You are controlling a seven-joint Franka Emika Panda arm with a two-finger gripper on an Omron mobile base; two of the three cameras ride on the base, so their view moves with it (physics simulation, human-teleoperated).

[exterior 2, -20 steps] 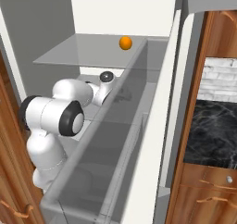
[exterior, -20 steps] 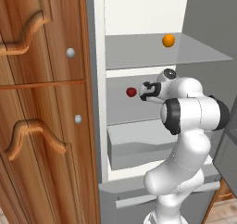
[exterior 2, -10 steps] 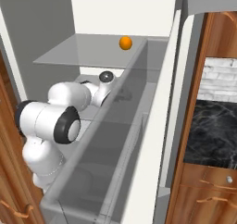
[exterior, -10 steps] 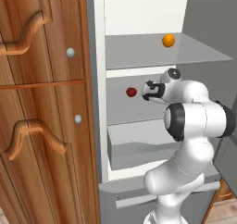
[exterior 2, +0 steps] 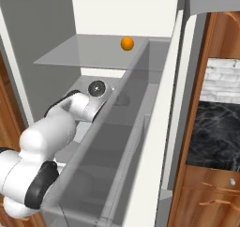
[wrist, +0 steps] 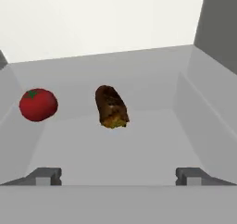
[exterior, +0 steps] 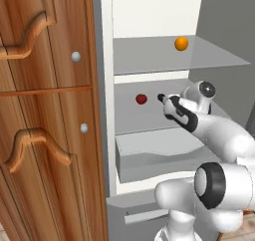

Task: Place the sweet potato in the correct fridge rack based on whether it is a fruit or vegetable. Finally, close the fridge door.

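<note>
One sweet potato (wrist: 111, 106), one red tomato-like ball (wrist: 38, 104), one orange ball (exterior: 181, 43). Two glass shelves visible in the fridge: an upper one (exterior: 149, 56) and the fridge rack (wrist: 115, 144) below it, plus one grey drawer tub (exterior: 154, 153) under that. Two wooden cabinet doors (exterior: 45, 36) stand left of the fridge in the left base view.

Upper shelf holds the orange ball only, sitting toward its back right in the left base view; in the right base view the same ball (exterior 2: 127, 43) sits right of centre on that shelf. The fridge rack, the lower shelf, holds the sweet potato and the red ball. In my hand view the potato lies on the rack roughly centre, long axis pointing toward the back wall, orange-brown end facing me; red ball is to its left, apart from it, not touching. Red ball (exterior: 141, 99) also shows in the left base view on that shelf, left of my wrist. Cannot tell what is in the drawer tub.

My gripper (wrist: 118, 176) is open wide: the two finger tips (wrist: 46, 176) stand far apart at the bottom of my hand view, nothing between them, touching nothing. The potato sits ahead of them, clear of both. In the left base view my gripper (exterior: 162, 98) reaches in just above the lower shelf. The fridge door (exterior 2: 117, 141) stands open, seen edge-on in the right base view.
</note>
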